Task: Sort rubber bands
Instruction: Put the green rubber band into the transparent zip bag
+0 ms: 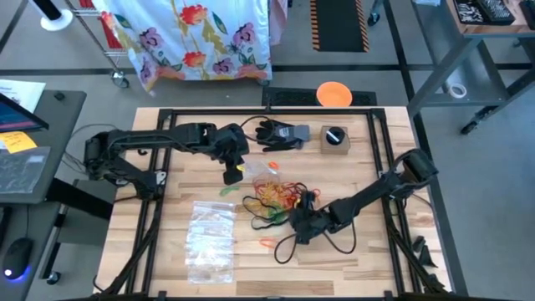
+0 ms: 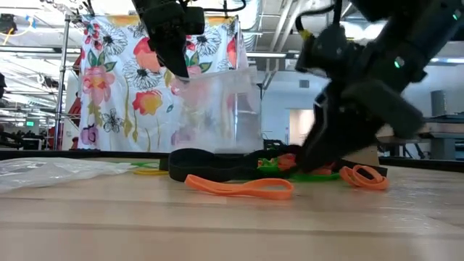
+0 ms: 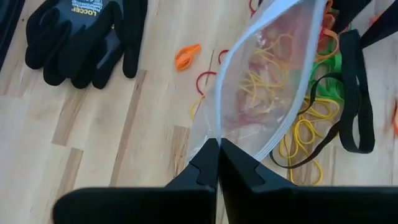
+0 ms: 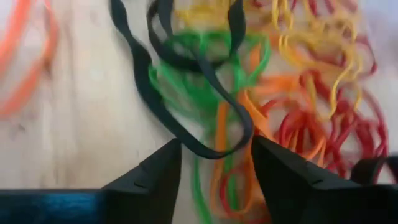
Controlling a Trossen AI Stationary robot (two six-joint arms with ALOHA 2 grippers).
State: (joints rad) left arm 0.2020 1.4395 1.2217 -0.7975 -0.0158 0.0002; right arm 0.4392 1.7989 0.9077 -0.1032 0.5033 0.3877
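Rubber bands point(image 4: 249, 106) lie in a tangled heap on the pale wooden table point(image 1: 368, 251), right ahead of the right gripper point(image 4: 216, 163). Its two dark, blunt fingers stand apart, released, holding nothing, with a wide flat black band point(image 4: 186, 134) looping across the gap just beyond the tips. Thin round loops fill the pile: green, orange, yellow and red, too knotted together to count. Off to one side of those fingers lies one flat orange band point(image 2: 243, 188), limp on the wood grain, and a second orange loop point(image 2: 366, 175) sits near the heap's other edge.

Over to the left gripper point(image 3: 219, 163): its fingers are clenched tight on the rim of a clear plastic bag point(image 3: 273, 81), soft and glossy with a white zip strip, hanging open beyond the tips. Yellow and red bands show through its film, lying on the table behind it. Further past the fingers rests one black knitted glove point(image 3: 81, 34) with a rubbery coated palm, and one small orange band point(image 3: 187, 55) just beside it. More clear bags point(image 1: 211, 238) lie in a flat stack on the table.
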